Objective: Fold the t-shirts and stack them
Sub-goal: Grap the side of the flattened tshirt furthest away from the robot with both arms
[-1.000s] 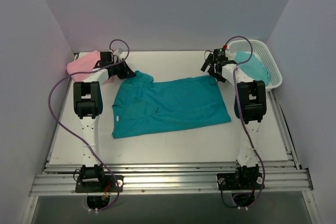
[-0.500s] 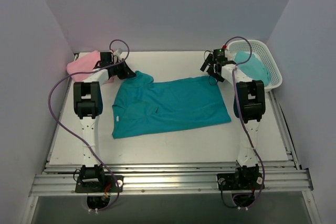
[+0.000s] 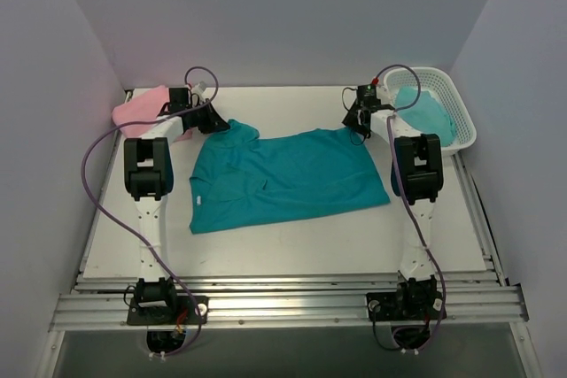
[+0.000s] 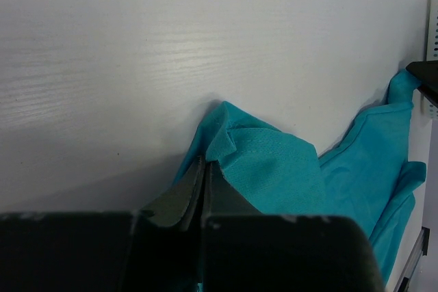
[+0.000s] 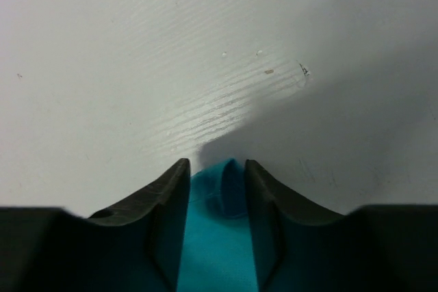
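Observation:
A teal t-shirt [image 3: 283, 179] lies spread flat across the middle of the table. My left gripper [image 3: 218, 121] is at its far left corner, shut on a pinch of the teal cloth [image 4: 274, 162], and its tips [image 4: 205, 163] meet with no gap. My right gripper [image 3: 357, 127] is at the far right corner. Its jaws [image 5: 217, 165] stand a narrow way apart, with the tip of the teal cloth [image 5: 215, 237] bunched between them on the tabletop. A pink t-shirt [image 3: 142, 111] lies crumpled at the far left, behind the left arm.
A white basket [image 3: 463, 108] at the far right holds a light teal cloth [image 3: 425, 112]. White walls close in the table on three sides. Purple cables loop over both arms.
The right gripper has come down onto the shirt's far right corner and its jaws have narrowed from wide open around the cloth. The left arm has not moved.

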Robot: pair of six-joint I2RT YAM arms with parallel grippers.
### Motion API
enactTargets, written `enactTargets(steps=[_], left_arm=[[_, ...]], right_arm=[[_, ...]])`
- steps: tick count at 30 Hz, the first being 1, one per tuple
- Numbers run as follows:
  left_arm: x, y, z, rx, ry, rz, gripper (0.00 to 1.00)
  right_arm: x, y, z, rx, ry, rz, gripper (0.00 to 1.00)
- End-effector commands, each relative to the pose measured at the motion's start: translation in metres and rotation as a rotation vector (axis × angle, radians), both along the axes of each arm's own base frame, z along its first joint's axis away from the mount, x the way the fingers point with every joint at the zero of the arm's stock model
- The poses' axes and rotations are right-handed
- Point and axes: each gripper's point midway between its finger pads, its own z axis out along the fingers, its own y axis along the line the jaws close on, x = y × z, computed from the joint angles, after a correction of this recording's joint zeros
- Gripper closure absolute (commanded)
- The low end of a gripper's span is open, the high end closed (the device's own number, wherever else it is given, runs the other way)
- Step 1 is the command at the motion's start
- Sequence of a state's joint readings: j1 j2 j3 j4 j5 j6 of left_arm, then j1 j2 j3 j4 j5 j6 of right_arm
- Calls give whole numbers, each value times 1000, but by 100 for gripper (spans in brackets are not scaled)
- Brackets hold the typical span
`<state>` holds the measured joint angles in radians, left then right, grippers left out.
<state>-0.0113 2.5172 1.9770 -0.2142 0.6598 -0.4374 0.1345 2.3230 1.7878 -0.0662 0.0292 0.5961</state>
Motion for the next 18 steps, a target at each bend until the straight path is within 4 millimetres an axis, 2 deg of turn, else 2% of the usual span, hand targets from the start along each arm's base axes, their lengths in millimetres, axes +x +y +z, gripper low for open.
enactTargets(steps=[1,2,3,10,13,18], left_arm=[[5,6,15,17,-42,6,98],[5,6,15,18,-42,7,98],[5,6,15,18,-39,7,98],[5,6,14,20,-37,5,98],[4,6,14,20,-34,3,98],[4,6,13,21,-35,2,98]], right_arm=[[-2,7,-6,5,24,22,69],[-3,8,-6,1,24,25,76],[-3,6,-5,0,24,23,79],[-6,3,-3,-12,26,19,89],[-9,0,0,-20,30,13,100],[-14,-12,18,-27,-1,-11,100]])
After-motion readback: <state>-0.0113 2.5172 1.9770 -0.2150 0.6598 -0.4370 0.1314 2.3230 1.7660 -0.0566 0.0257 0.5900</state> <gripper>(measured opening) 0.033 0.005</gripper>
